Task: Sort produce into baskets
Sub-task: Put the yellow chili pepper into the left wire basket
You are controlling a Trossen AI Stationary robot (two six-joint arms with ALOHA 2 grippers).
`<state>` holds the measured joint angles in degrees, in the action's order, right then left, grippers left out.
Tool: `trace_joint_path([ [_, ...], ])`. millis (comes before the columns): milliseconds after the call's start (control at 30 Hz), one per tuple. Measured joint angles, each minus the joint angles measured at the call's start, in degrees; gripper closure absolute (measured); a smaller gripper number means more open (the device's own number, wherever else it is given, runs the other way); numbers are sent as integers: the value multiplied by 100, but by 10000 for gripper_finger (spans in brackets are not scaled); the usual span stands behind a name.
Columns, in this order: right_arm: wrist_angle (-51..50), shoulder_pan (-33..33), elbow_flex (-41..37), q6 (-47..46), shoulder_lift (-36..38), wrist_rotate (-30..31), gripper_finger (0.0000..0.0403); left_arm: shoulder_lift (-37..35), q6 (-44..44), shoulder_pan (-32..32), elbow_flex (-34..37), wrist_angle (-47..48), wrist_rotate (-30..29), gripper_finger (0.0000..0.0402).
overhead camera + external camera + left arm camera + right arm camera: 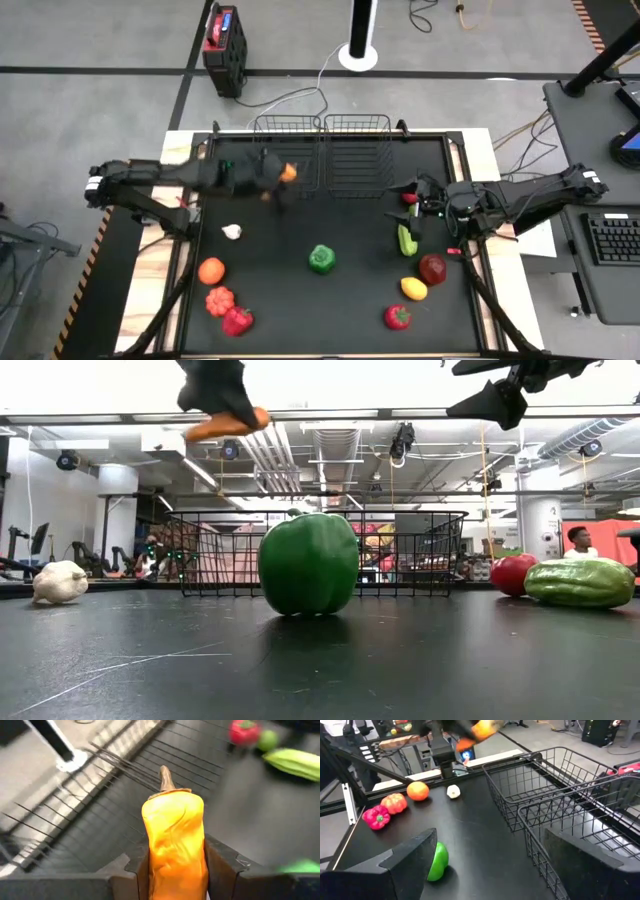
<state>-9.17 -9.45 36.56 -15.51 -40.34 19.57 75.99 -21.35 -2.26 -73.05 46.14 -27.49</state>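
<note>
The black table surface [330,300] carries two matching rectangular black wire-mesh baskets at its far edge, side by side and touching. The left basket [288,152] and the right basket [358,152] both show bare mesh floors in the high view, with no produce inside.

The left gripper [280,176] hangs above the table at the near edge of the left basket. Its jaws are closed partway on an orange plastic pepper [174,842], which sits clamped between the fingers [225,865] with its brown stem pointing towards the basket wire.

The right gripper [418,205] hovers near the right basket's right near corner, jaws spread wide and holding nothing.

Loose produce, placed from the baskets: a green bell pepper [321,259] lies well in front of them; a green cucumber [406,240] lies beneath the right gripper; a white garlic bulb [231,232] lies in front of the left basket, to its left.
</note>
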Motion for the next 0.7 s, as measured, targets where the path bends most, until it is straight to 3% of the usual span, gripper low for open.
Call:
trace_joint_path([
  [200,-8,0,0,-22,2,0,44,522,1011,-1489,-513,-52,943,286],
  [367,-11,0,0,-12,4,2,44,1145,1074,-2428,-599,-58,1426,286],
  [700,-15,0,0,4,4,2,44,2281,1197,-2964,-666,-65,1659,286],
])
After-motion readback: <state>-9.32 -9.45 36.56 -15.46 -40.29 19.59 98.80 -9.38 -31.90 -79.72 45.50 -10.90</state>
